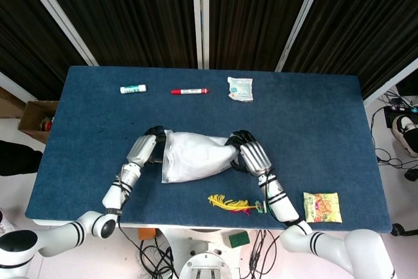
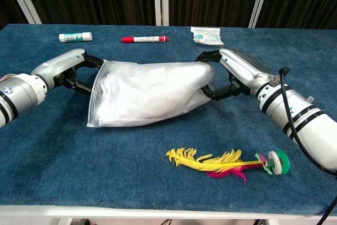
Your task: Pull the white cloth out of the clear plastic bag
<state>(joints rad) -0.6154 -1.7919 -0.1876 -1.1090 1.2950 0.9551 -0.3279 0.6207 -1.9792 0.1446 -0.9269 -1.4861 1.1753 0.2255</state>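
Note:
The clear plastic bag (image 1: 196,156) (image 2: 150,93) hangs stretched between my two hands, lifted a little off the blue table (image 1: 313,129). The white cloth (image 2: 131,90) lies bunched inside it, filling most of the bag. My left hand (image 1: 147,147) (image 2: 73,69) pinches the bag's left edge, where the mouth seems to be. My right hand (image 1: 245,153) (image 2: 231,75) grips the bag's right end, fingers curled around the plastic. Neither hand touches the cloth itself.
A yellow and pink feather toy (image 1: 234,204) (image 2: 221,160) lies near the front edge. At the back sit a glue stick (image 1: 132,89), a red marker (image 1: 189,91) and a small white packet (image 1: 239,88). A snack packet (image 1: 321,207) lies front right.

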